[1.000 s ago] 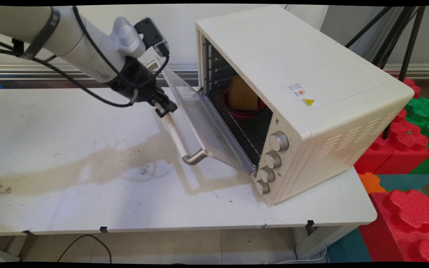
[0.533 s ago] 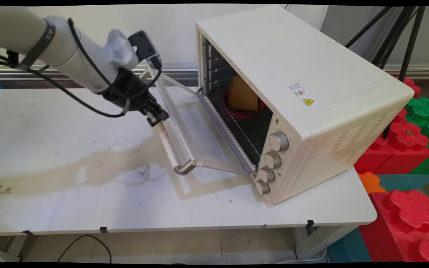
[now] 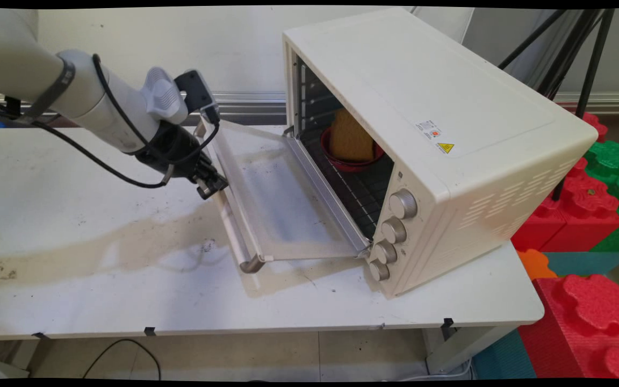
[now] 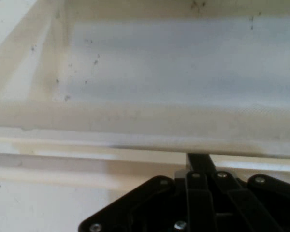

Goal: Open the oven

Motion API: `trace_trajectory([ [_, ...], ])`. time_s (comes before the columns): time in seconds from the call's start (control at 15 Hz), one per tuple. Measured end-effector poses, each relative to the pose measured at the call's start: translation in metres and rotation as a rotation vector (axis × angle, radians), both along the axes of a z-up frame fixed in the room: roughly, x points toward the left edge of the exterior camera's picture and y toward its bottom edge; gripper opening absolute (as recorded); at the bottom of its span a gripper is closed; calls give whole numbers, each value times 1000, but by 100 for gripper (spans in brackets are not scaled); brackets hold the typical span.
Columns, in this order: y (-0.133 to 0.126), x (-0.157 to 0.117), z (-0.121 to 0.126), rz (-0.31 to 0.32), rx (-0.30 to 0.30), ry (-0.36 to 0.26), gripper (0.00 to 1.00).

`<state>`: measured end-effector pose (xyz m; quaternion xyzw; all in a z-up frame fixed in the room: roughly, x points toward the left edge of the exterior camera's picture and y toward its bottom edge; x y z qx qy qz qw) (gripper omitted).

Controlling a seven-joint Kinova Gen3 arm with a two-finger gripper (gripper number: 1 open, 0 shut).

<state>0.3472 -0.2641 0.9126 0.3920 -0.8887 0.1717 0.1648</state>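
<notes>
Oven door being pressed down at its handle, lying almost flat over the table.

A white table (image 3: 73, 290) is being occupied on its right by a cream toaster oven (image 3: 427, 134), turned with its open front to the left; its glass door (image 3: 282, 199) is being held down near level, hinged at the oven's lower edge; the pale bar handle (image 3: 232, 226) along the door's left edge is being pressed near its middle by the black gripper (image 3: 211, 185), jaws fully shut; in the hand view the handle (image 4: 145, 125) is running straight across above the gripper (image 4: 198, 162); inside, on the rack, a red bowl (image 3: 350, 161) is being filled by a tan bread-like lump (image 3: 350, 137); four knobs (image 3: 393, 231) are being shown on the near front.
</notes>
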Motion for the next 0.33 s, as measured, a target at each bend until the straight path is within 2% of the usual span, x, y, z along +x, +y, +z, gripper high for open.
trace_trajectory([
  [0.33,4,10,-16,-6,20,-3,0],
])
